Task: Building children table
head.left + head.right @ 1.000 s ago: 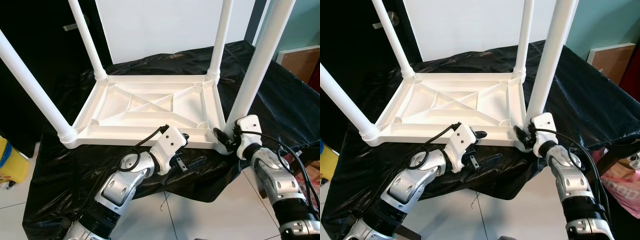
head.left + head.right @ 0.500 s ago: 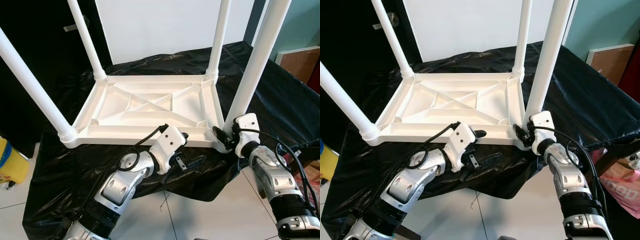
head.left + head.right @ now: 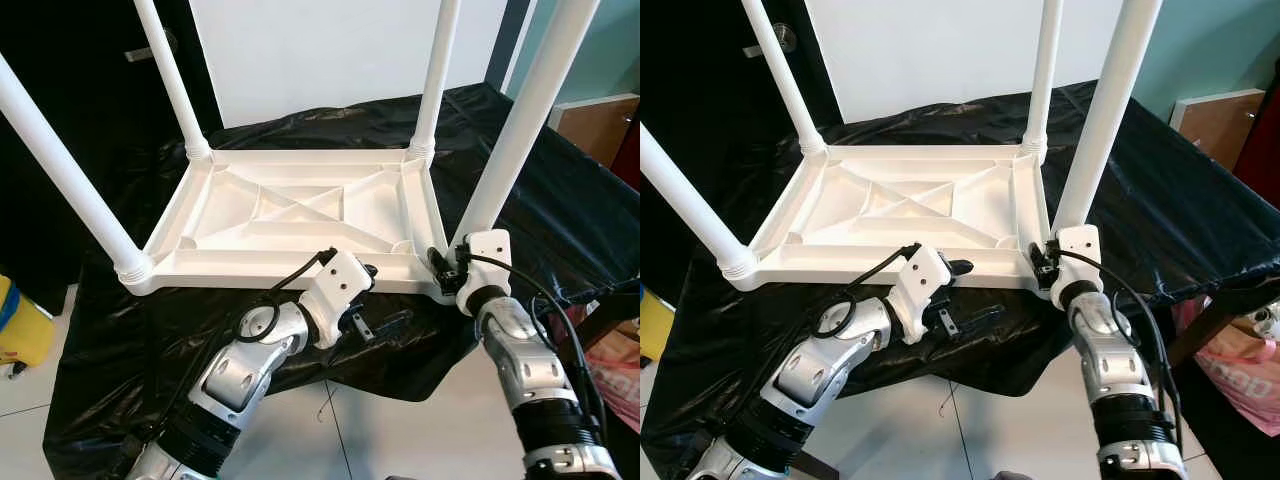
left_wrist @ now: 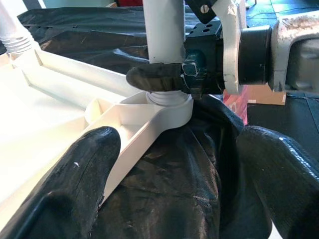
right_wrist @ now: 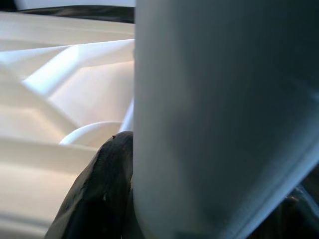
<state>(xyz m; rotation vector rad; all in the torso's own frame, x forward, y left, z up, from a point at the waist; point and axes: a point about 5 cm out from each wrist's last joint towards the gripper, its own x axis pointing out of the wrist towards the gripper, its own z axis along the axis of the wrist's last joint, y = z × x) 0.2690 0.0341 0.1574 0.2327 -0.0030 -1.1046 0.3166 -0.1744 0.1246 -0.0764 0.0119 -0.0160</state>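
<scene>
- Left claw [image 3: 385,322] hovers just below the near rim, its black fingers [image 4: 84,169] spread wide and empty.
- Right claw [image 3: 443,268] is clamped round the foot of the near-right white plastic tube leg [image 3: 520,120], right at its socket — the stiffest place to take hold.
- The upside-down white moulded-plastic children's table [image 3: 300,215], ribbed beneath, lies on a crinkled black sheet [image 3: 130,330] covering the worktop; probably light, rigid and glossy-slick.
- Three more round legs stand upright in the other corners.
</scene>
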